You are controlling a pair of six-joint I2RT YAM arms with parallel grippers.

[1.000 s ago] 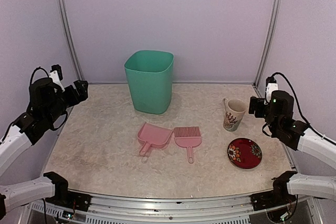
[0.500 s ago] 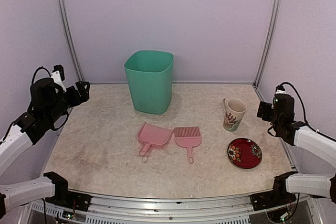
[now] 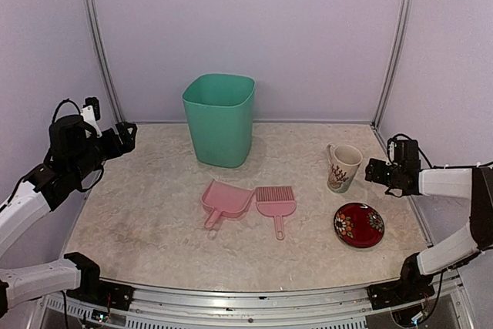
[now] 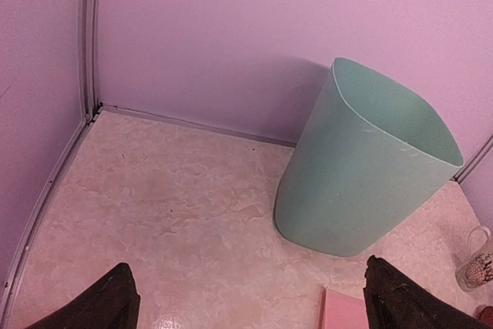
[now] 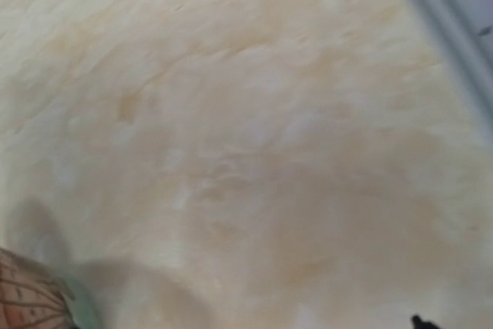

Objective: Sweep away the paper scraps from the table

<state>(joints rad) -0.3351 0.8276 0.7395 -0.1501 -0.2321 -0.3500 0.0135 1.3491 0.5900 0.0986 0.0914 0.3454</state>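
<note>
No paper scraps show on the worktop (image 3: 154, 213) around the green bin (image 3: 219, 117) (light, flighty stuff, better brushed than pinched). The left claw (image 4: 246, 292) gapes empty; the right claw (image 3: 375, 171), too.

We see soft, even light from above in the top view, with only faint shadows. In our left wrist view the bin (image 4: 362, 175) darkens the wall (image 4: 231, 36) behind it, and a small glare marks the tabletop (image 4: 154, 206) near the bottom edge. Our right wrist view is blurred throughout.
</note>
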